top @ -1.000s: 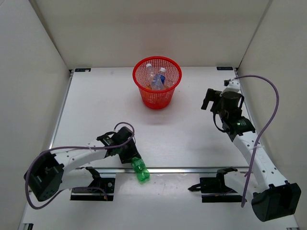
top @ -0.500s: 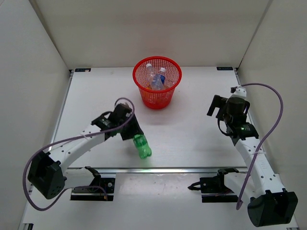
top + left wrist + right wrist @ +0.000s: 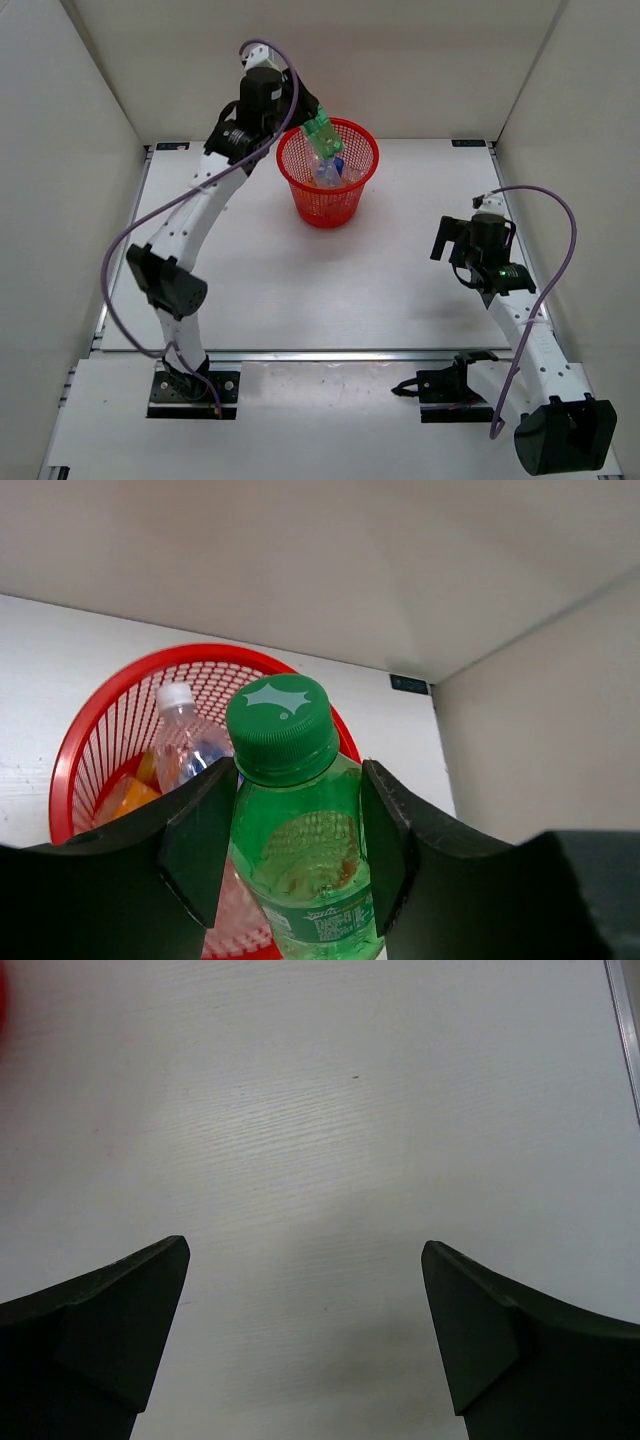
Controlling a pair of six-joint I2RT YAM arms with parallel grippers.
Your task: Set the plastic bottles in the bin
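My left gripper (image 3: pixel 308 118) is shut on the green bottle (image 3: pixel 322 134) and holds it above the near-left rim of the red mesh bin (image 3: pixel 328 205). In the left wrist view the green bottle (image 3: pixel 300 840) sits between my two fingers (image 3: pixel 195 840), its green cap (image 3: pixel 281 726) pointing away from the bin (image 3: pixel 100 730). Inside the bin lie a clear bottle with a white cap (image 3: pixel 185 742), an orange bottle (image 3: pixel 128 798) and a blue-labelled one (image 3: pixel 331 172). My right gripper (image 3: pixel 445 222) is open and empty over the bare table at the right, its jaws wide apart in the right wrist view (image 3: pixel 305 1290).
White walls enclose the table on three sides. A metal rail (image 3: pixel 330 352) runs along the table's near edge, with both arm bases on its near side. A sliver of the red bin shows at the left edge of the right wrist view (image 3: pixel 3 1000).
My left arm has lifted the green bottle from the table's near edge up and back to above the bin. My right gripper has drawn back toward the near right.
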